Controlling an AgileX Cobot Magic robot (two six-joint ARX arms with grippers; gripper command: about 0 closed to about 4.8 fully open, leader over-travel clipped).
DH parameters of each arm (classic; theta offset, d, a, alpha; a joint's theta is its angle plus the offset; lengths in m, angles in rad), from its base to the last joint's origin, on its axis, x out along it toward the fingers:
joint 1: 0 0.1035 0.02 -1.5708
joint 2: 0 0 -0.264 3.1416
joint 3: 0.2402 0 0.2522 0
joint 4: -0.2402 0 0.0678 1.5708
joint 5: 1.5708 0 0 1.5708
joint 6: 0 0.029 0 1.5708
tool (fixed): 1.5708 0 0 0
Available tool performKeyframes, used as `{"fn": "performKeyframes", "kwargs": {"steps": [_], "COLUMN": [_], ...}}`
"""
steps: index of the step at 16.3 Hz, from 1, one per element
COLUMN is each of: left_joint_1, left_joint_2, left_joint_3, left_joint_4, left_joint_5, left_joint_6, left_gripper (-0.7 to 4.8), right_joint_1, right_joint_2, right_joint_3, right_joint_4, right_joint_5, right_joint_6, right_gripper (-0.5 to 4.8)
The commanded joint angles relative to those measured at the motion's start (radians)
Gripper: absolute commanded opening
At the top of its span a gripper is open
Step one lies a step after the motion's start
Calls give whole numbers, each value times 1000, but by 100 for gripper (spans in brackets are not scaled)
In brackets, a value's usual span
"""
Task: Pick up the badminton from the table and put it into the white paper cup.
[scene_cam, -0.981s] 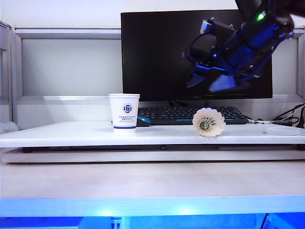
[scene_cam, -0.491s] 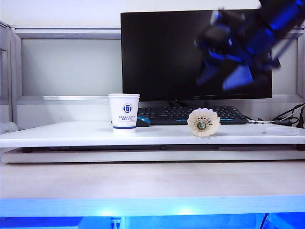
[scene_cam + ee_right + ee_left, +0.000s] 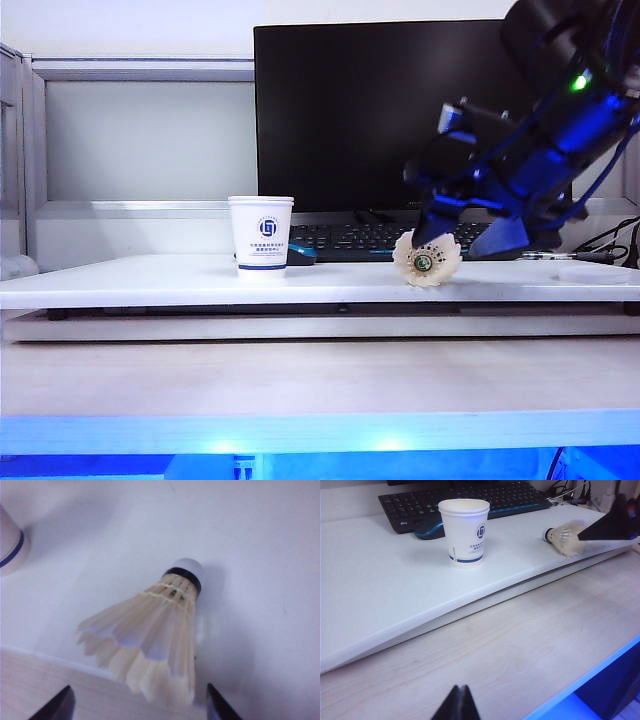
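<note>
The badminton (image 3: 427,260) lies on its side on the white table (image 3: 150,280), right of centre, with its open skirt facing the exterior camera. In the right wrist view the badminton (image 3: 155,635) shows its cork tip pointing away. My right gripper (image 3: 465,238) is low over it and open. Its dark fingertips (image 3: 57,707) stand wide on either side of the skirt's end, and I see no contact. The white paper cup (image 3: 261,236) stands upright to the left; the left wrist view shows the cup (image 3: 465,532) with nothing in it. My left gripper (image 3: 459,702) is shut, over the wooden desk.
A black monitor (image 3: 400,110) stands behind the table, with a keyboard (image 3: 390,240) below it and a blue mouse (image 3: 430,528) beside the cup. A flat white disc (image 3: 592,273) lies at the table's right end. Wooden desk (image 3: 520,645) spreads in front.
My right gripper has come down from in front of the monitor to the badminton. The badminton has shifted slightly left. Cup and left gripper are unchanged.
</note>
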Motion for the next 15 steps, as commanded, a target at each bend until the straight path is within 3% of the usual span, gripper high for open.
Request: {"fn": "performKeyframes", "kwargs": {"steps": [1, 4, 5, 9, 11, 15], "left_joint_1": [0, 0, 0, 0, 0, 1], "left_joint_2": [0, 0, 0, 0, 0, 0], "left_joint_3": [5, 5, 5, 5, 5, 5], "left_joint_4": [-25, -25, -24, -16, -16, -15], "left_joint_5": [12, 12, 12, 12, 12, 11], "left_joint_6": [1, 1, 1, 1, 1, 1], "left_gripper": [-5, -5, -5, -5, -5, -5], "right_joint_1": [-3, -4, -3, 51, 112, 113], "right_joint_2": [74, 52, -69, -71, 11, 158], "right_joint_3": [6, 6, 85, 337, 411, 480], "right_joint_4": [144, 175, 92, -128, -145, -148], "right_joint_5": [47, 42, -61, -232, -280, -321], "right_joint_6": [0, 0, 0, 5, 35, 64], "right_gripper": [-3, -3, -3, -3, -3, -3]}}
